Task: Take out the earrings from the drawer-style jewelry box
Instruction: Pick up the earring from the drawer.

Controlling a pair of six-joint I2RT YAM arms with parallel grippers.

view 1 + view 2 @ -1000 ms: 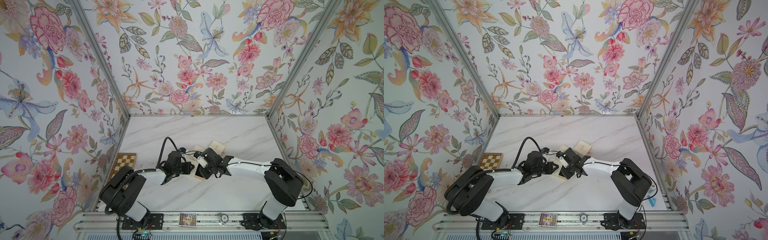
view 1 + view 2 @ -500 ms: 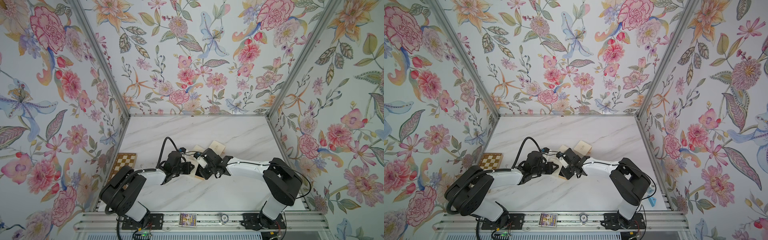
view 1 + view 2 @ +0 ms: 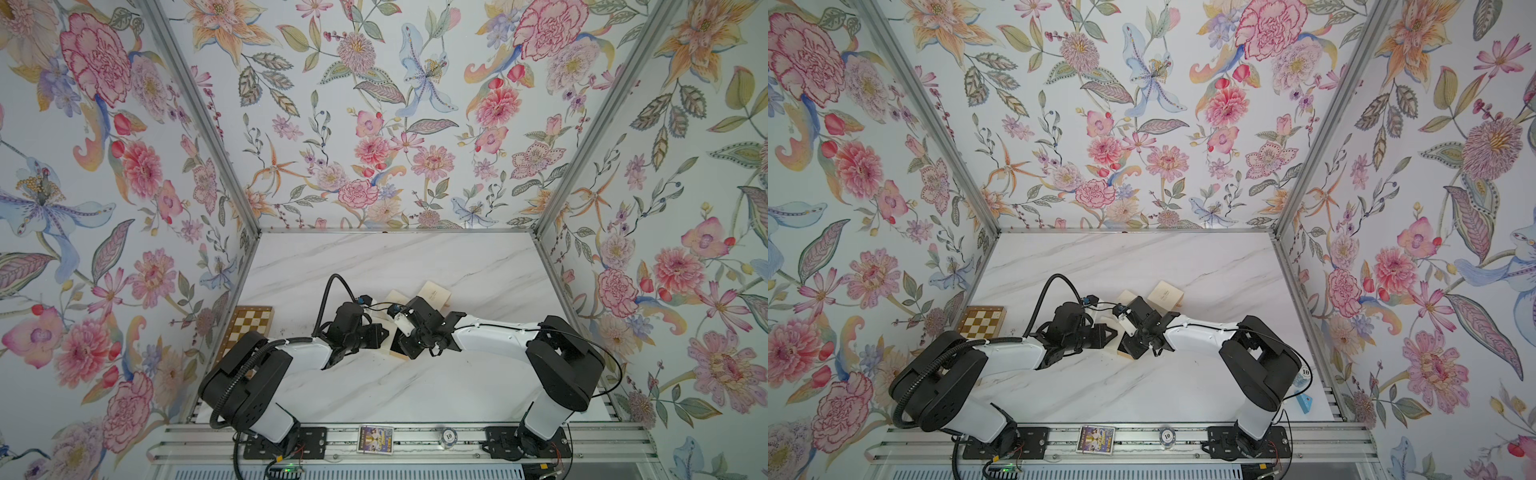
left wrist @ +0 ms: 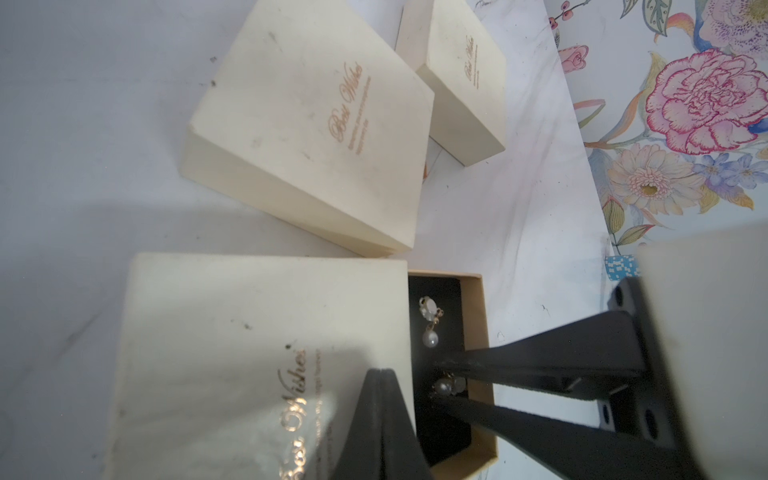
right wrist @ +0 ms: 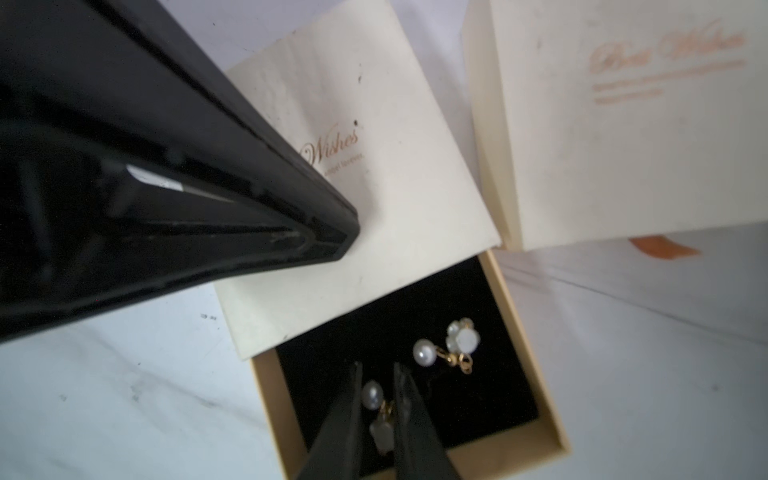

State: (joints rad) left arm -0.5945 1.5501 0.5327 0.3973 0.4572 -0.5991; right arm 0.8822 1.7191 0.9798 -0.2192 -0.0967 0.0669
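Crowding the far side of the jewelry box [image 4: 249, 353]: two closed cream boxes [image 4: 307, 137]; chessboard [image 3: 251, 324] off left. Resting shut on its sleeve with the left gripper [image 4: 380, 374]; straddling one earring [image 5: 371, 395] in the pulled-out drawer [image 5: 513, 328] with the right gripper [image 5: 377, 368], nearly closed, pinch unclear, other earring [image 5: 451, 347] beside.

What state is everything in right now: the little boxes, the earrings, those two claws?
Front box: drawer slid partly out.
Back boxes: closed.
Left claw: shut, tip on the front box's top.
Right claw: narrow around one earring; grip unclear.
Other earring: lying on the drawer's black lining.
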